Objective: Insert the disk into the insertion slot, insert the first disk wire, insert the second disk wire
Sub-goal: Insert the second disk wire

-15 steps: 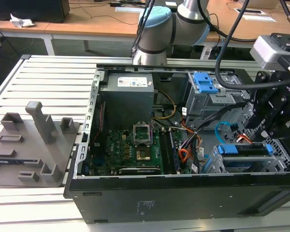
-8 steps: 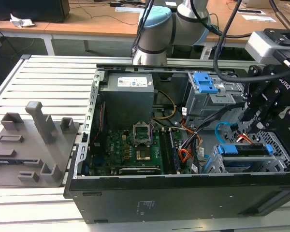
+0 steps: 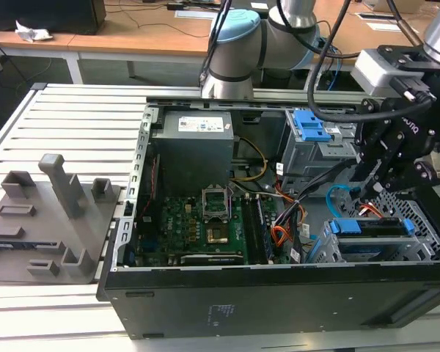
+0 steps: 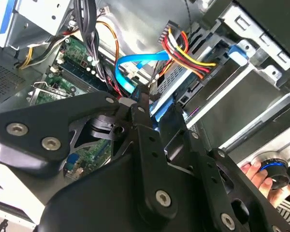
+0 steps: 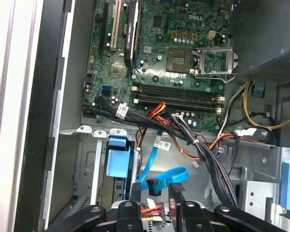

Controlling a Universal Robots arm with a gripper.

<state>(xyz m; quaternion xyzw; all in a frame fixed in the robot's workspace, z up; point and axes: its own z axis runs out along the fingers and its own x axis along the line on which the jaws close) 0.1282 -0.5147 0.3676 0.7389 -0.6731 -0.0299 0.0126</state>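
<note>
The black two-fingered gripper [image 5: 155, 189] is hanging with its fingers spread apart, gripping nothing. The dark plug of the thin light-blue cable [image 5: 165, 175] is showing between them. The silver hard drive [image 3: 374, 229] in its bright blue plastic carrier is sitting inside the perforated silver sheet-metal cage [image 3: 425, 220]. A red-and-yellow wire bundle [image 4: 186, 48] and thick black cables [image 5: 210, 159] are crowding the space beside the drive. A person's hand [image 4: 258, 175] is showing outside the computer case.
</note>
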